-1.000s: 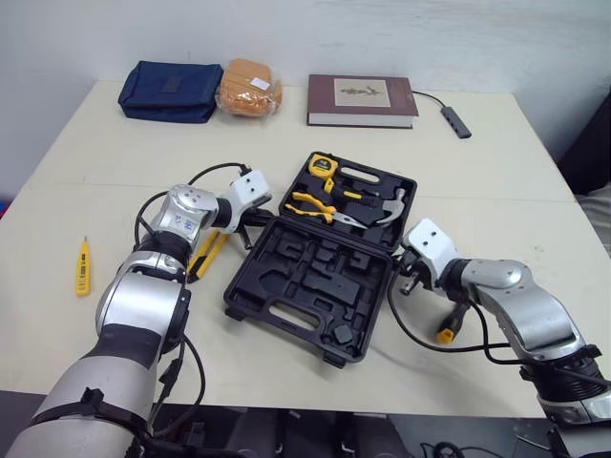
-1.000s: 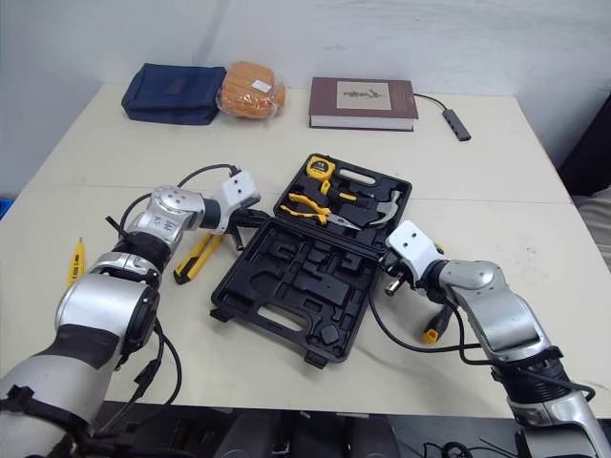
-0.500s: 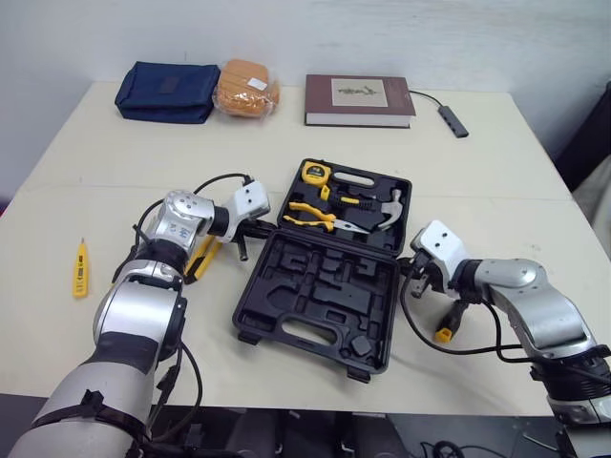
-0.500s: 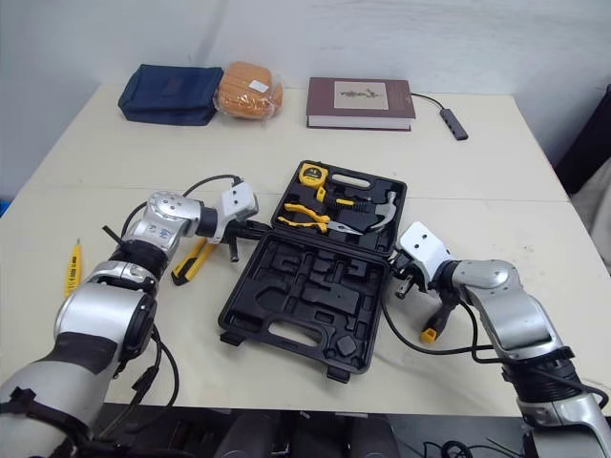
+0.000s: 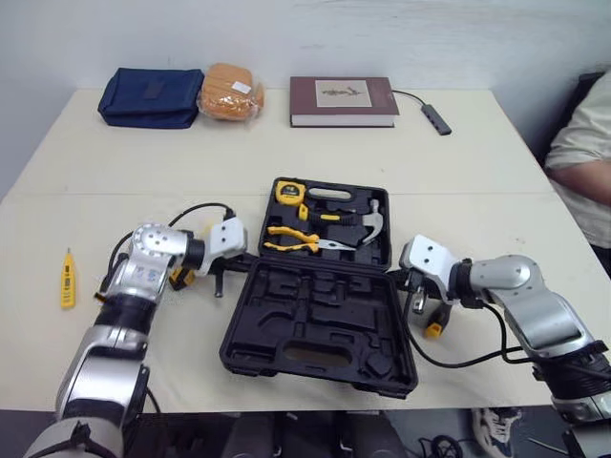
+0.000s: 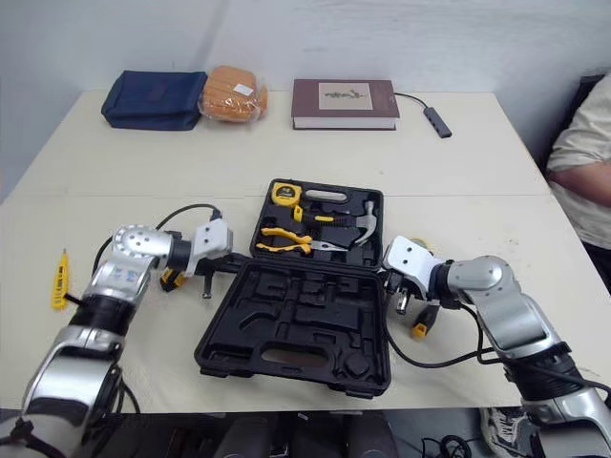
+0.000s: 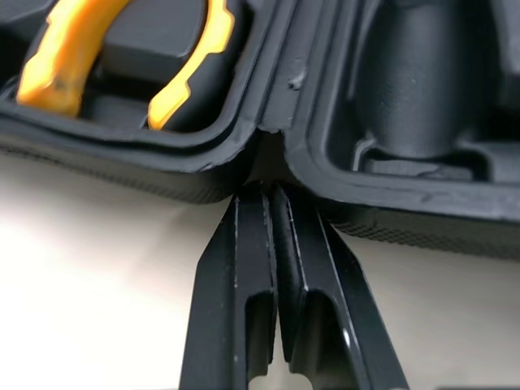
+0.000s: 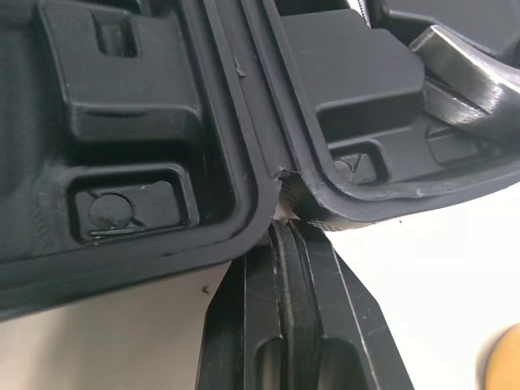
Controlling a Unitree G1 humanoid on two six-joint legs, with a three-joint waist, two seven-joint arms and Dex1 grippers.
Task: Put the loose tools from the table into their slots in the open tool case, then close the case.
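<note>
The black tool case (image 5: 315, 320) lies open on the table. Its far half holds a yellow tape measure (image 5: 289, 193), yellow-handled pliers (image 5: 291, 239) and a hammer (image 5: 368, 224); the near half is a bare moulded tray. My left gripper (image 5: 245, 260) is shut, tips at the left end of the hinge (image 7: 270, 158). My right gripper (image 5: 401, 280) is shut too, tips at the right end of the hinge (image 8: 280, 179). Loose on the table are a yellow tester screwdriver (image 5: 67, 280), a yellow-and-black knife (image 5: 179, 277) half hidden by my left wrist, and a yellow-tipped tool (image 5: 434, 329) under my right wrist.
Along the far edge lie a navy pouch (image 5: 148, 95), an orange bagged loaf (image 5: 227, 91), a maroon book (image 5: 342, 100) and a grey hub (image 5: 435, 118) on a cable. A person's sleeve and arm (image 5: 582, 143) show at the right edge.
The case has turned to lie squarer with the table's front edge, with both shut grippers staying at its hinge ends. The camera has shifted, and a person has come into view on the right.
</note>
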